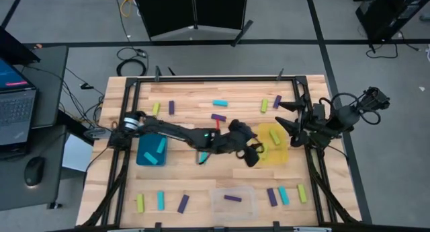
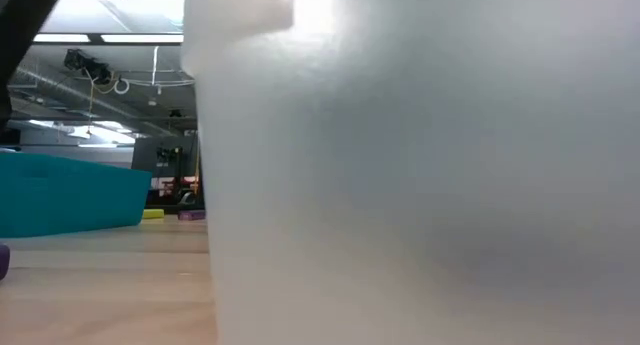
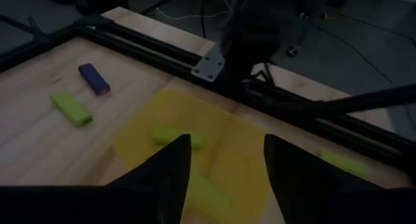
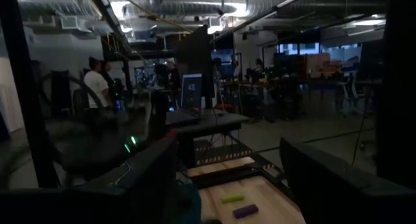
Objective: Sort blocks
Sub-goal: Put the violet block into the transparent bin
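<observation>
My left gripper (image 1: 254, 153) hangs open at the left rim of the yellow bin (image 1: 274, 146). In the left wrist view its fingers (image 3: 226, 178) frame the yellow bin (image 3: 149, 117), where two yellow-green blocks (image 3: 179, 137) (image 3: 208, 193) lie on the floor. My right gripper (image 1: 285, 116) waits open by the table's right edge, above the bin's far right corner, pointing left (image 4: 227, 178). Loose cyan, purple and yellow-green blocks lie flat on the table, such as a cyan one (image 1: 220, 103) and a purple one (image 1: 218, 116).
A teal bin (image 1: 151, 151) with cyan blocks sits at the left. A clear bin (image 1: 233, 206) holding a purple block (image 1: 232, 198) stands at the near edge and fills most of the low view (image 2: 420, 185). A black frame rail (image 1: 215, 77) rims the table.
</observation>
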